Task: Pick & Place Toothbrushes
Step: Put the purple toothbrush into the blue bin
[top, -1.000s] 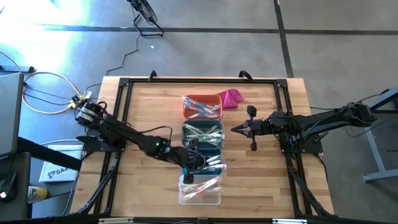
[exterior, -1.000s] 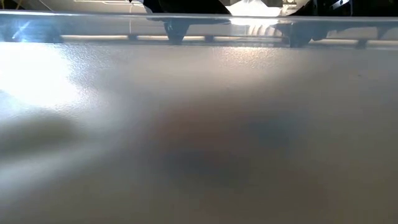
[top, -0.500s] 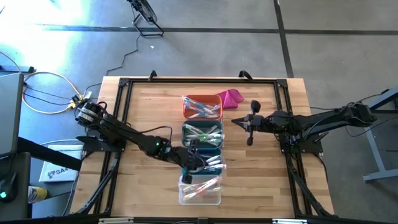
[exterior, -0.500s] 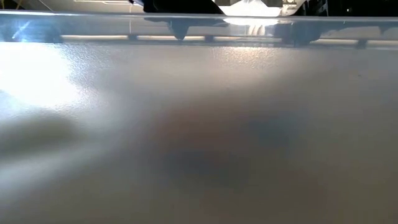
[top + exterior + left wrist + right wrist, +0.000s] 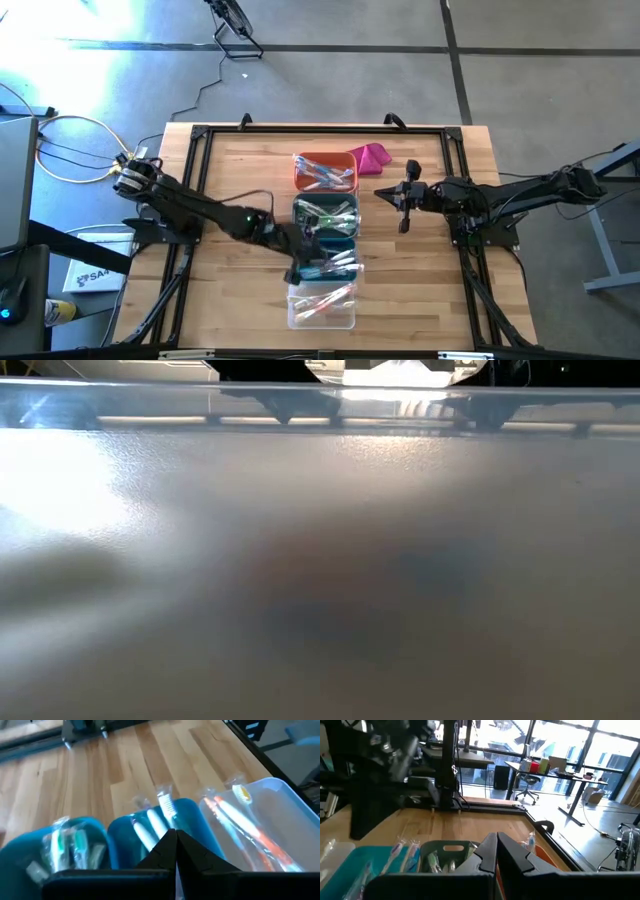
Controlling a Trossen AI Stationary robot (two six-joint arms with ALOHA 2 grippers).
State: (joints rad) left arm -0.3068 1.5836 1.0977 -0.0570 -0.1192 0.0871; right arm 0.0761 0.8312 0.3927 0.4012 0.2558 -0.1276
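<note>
Four small bins stand in a column in the table's middle: orange [image 5: 323, 172] farthest, then grey [image 5: 325, 212], teal [image 5: 333, 256] and clear [image 5: 322, 306] nearest. Each holds wrapped toothbrushes lying flat: white ones [image 5: 152, 825] in the teal bin, green ones [image 5: 67, 845] in the grey, orange and pink ones [image 5: 250, 827] in the clear. My left gripper [image 5: 303, 264] is shut and hangs above the teal bin's left rim, with nothing visible between its fingers [image 5: 175, 837]. My right gripper [image 5: 381, 193] is shut and hovers level to the right of the grey bin, pointing at it [image 5: 496, 840].
A magenta cloth lump [image 5: 372, 157] lies right of the orange bin. A black frame [image 5: 300, 130] runs round the wooden table top. A blurred pale surface fills the low view, leaving only a thin strip at its top.
My left gripper has drawn back a little from the clear bin toward the far edge, now over the teal bin's left rim, staying level and rolling about its own axis. My right gripper has swung its fingertips a little toward the far edge while its arm stayed put. Both stayed shut.
</note>
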